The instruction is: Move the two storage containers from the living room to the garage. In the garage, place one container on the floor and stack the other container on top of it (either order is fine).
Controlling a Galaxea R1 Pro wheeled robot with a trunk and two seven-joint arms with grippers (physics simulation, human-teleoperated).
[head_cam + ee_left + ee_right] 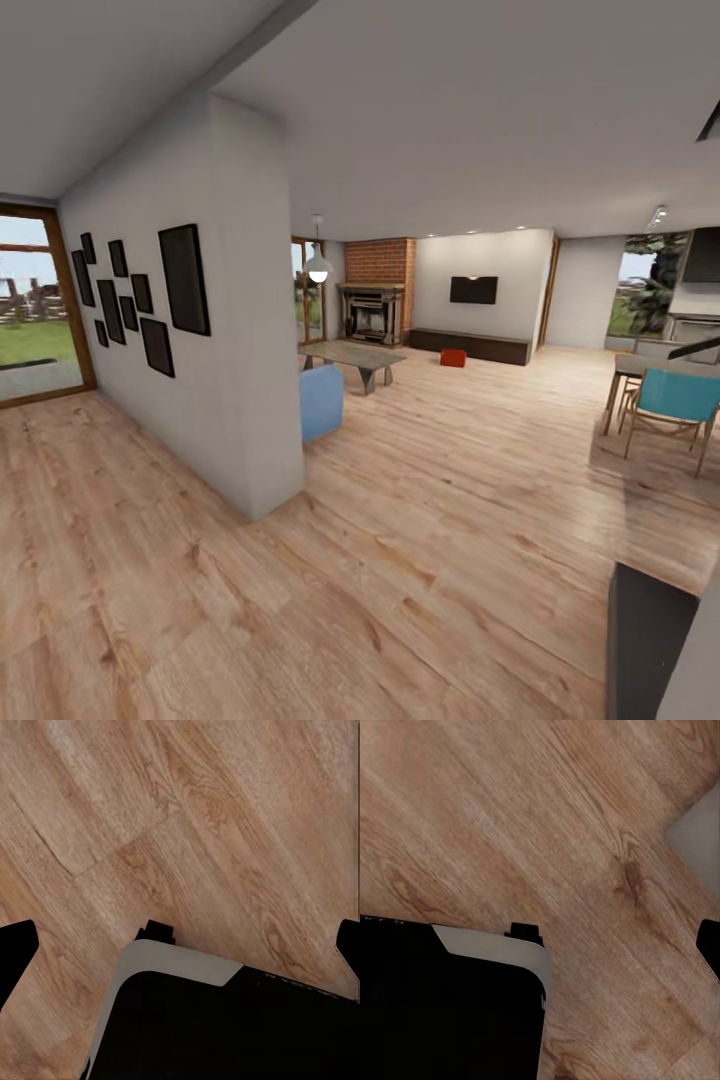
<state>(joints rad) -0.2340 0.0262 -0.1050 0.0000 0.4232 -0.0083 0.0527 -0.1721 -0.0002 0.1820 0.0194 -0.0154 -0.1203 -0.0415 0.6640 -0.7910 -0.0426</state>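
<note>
An orange-red storage container sits far off on the wood-plank floor of the living room, in front of the long dark low bench under the wall TV. The garage is out of view. In the left wrist view my left gripper hangs open over the planks, its dark fingertips wide apart at the picture's edges and holding nothing. In the right wrist view my right gripper also hangs over planks, with one fingertip far out at the edge and nothing held.
A white partition wall with dark frames stands close on the left, with a blue seat and a low table behind it. A dining table with a teal chair is on the right. A dark cabinet is near right.
</note>
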